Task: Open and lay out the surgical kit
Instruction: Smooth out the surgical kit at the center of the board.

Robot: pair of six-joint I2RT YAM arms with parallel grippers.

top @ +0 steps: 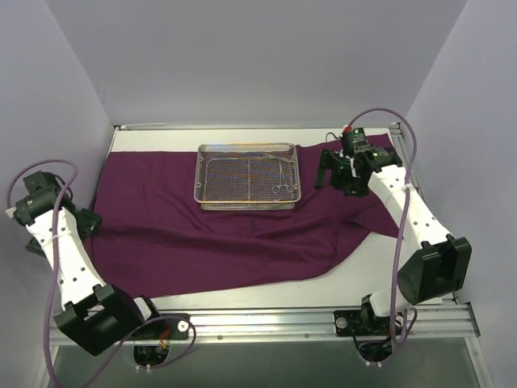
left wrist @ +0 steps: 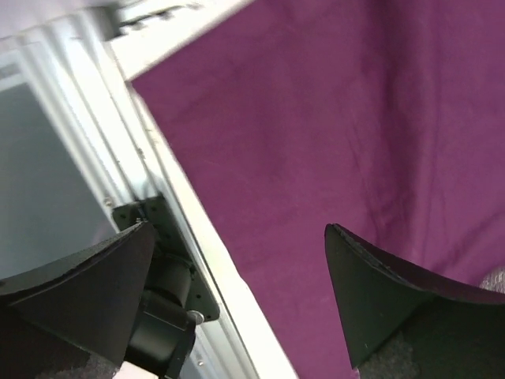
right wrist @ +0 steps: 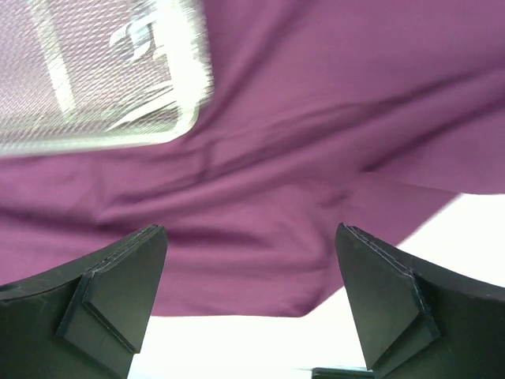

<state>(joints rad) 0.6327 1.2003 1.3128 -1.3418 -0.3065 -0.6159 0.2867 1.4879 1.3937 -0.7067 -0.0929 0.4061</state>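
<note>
Plain pale walls (top: 242, 56) enclose a white table (top: 283, 297) edged with aluminium rails (top: 266, 325).

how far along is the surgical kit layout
Done: the purple cloth wrap lies opened across the table, with the wire-mesh tray exposed on it. In hand: nothing; the left gripper and right gripper are both open and empty. Left: the scissor-like instruments lie inside the tray, not yet laid out.

Wire-mesh tray (right wrist: 95, 75) blurred, cropped; instruments (top: 281, 176) too small.
</note>
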